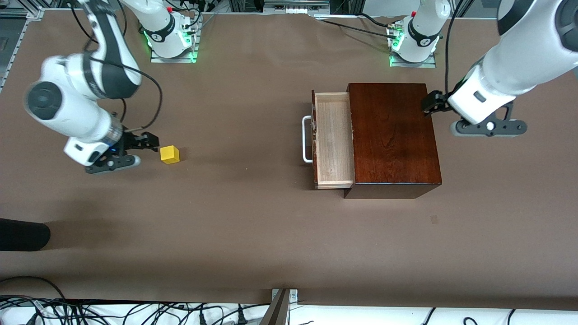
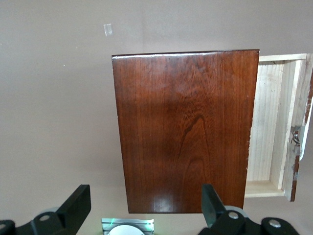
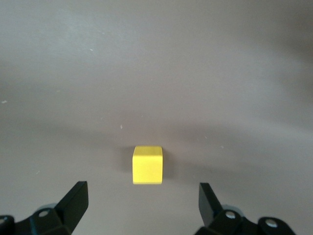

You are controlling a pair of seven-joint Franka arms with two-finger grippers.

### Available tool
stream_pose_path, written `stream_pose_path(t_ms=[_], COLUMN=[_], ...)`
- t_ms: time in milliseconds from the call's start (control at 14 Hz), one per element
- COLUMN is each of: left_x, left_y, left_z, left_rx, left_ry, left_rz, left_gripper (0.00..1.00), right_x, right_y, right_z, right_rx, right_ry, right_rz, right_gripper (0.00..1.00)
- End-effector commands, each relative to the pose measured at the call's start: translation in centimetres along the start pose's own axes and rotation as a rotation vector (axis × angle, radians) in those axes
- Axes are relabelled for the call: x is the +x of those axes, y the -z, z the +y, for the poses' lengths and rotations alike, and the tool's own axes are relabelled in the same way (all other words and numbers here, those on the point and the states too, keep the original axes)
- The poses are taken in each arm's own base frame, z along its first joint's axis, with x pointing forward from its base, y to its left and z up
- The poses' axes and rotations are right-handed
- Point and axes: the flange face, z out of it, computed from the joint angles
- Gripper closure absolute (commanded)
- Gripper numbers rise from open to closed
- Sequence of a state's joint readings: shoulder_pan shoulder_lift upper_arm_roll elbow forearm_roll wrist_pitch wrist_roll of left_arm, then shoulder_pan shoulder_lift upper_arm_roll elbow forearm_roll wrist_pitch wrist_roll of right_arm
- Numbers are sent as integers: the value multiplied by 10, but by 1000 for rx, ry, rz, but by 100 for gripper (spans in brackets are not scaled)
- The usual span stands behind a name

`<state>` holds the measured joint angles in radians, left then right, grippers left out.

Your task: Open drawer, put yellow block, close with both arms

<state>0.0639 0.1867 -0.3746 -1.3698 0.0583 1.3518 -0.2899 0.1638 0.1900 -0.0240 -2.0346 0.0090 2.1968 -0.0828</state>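
- One box point(image 1: 395, 135) is sitting on the table point(image 1: 253, 225) toward the left arm's end, and every place below is being given from it.
- One drawer point(image 1: 333, 137) is standing pulled out of the box toward the right arm's end, its tray showing bare pale wood and its single white handle point(image 1: 307, 139) sticking out at the front.
- One block point(image 1: 170, 154) is lying on the table well apart from the box, toward the right arm's end, in front of the drawer with open cloth between them.
- Two grippers are showing. The right gripper point(image 1: 146, 145) is hanging just beside the block, on the side away from the box, its fingers point(image 3: 73, 203) spread wide with the block lying free ahead of the gap.
- The left gripper point(image 1: 434, 103) is hovering over the box's edge that faces away from the drawer, its fingers point(image 2: 76, 205) also spread wide and gripping nothing.
- One dark rounded object point(image 1: 22, 234) is poking in at the table's edge, far from the box, nearer the front camera than the block.
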Motion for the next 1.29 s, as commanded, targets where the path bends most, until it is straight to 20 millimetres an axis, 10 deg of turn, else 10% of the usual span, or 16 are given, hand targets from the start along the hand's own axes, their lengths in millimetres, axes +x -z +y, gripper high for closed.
stream_pose_path(t_ms=[0,429,857,1000,1214], left_x=[-39,-50,-43,-41,-40], left_y=[-2,-20,-13,-10,-11], left_z=[-20,-119,-127,-127,-127], left_rx=[-8,-82,-80,-80,-80], left_ry=[-13,-38,-23,-18,-18], left_rz=[40,130,102,108,105], left_gripper=[0,0,0,0,0], right_x=[-28,-44,-55,-55,-56], right_y=[-39,-116,-159,-160,-161], right_z=[-3,-3,-4,-4,-6], right_rx=[10,0,-5,-5,-4], right_ry=[-22,-13,-16,-16,-21], right_rz=[38,66,88,85,79], right_gripper=[0,0,1,16,72])
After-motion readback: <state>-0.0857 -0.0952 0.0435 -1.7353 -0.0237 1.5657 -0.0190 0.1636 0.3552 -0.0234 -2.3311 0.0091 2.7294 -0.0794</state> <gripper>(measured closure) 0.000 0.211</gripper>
